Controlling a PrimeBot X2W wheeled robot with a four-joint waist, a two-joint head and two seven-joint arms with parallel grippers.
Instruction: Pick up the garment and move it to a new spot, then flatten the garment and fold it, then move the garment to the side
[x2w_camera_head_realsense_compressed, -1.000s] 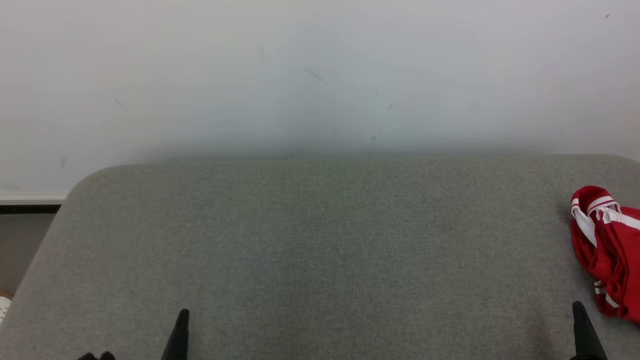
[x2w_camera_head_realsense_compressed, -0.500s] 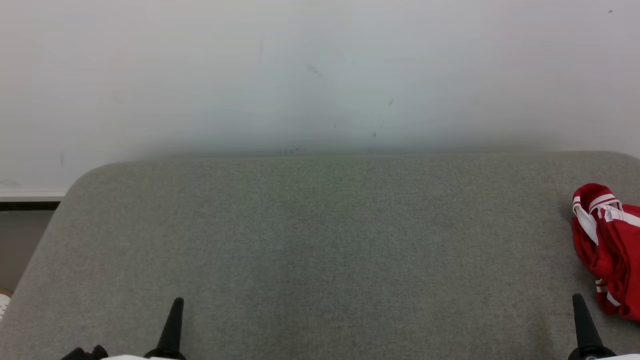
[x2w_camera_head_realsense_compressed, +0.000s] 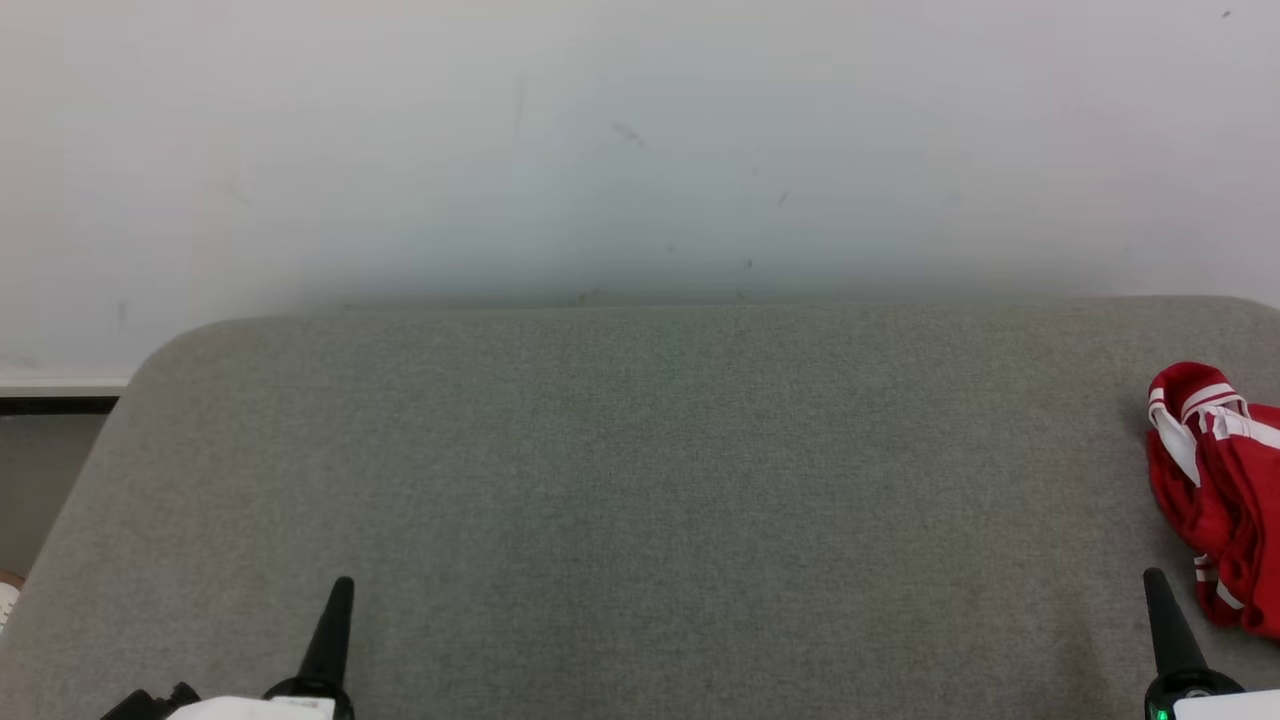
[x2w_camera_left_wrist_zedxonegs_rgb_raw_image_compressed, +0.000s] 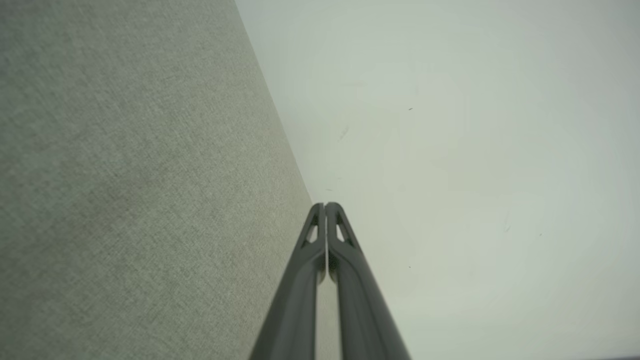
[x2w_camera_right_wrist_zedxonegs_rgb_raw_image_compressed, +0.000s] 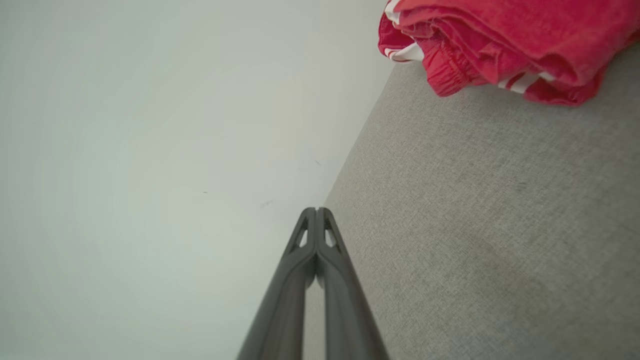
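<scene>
**Garment (x2w_camera_head_realsense_compressed: 1215, 500) keeps its place as the view tilts**

Red and white-striped, it lies bunched at the surface's (x2w_camera_head_realsense_compressed: 640, 480) right edge, unmoved on the cloth. Left fingers (x2w_camera_head_realsense_compressed: 335, 625) and right fingers (x2w_camera_head_realsense_compressed: 1162, 625), pressed together and empty, show slightly higher. Nothing yet tells pickup from set-aside.

Red white-striped garment (x2w_camera_head_realsense_compressed: 1215, 500), grey table (x2w_camera_head_realsense_compressed: 640, 480)

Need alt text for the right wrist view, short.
The right claw, shut and empty, points toward where a grey fabric surface meets a pale wall. A crumpled red garment with white stripes lies on the surface, untouched.
</scene>
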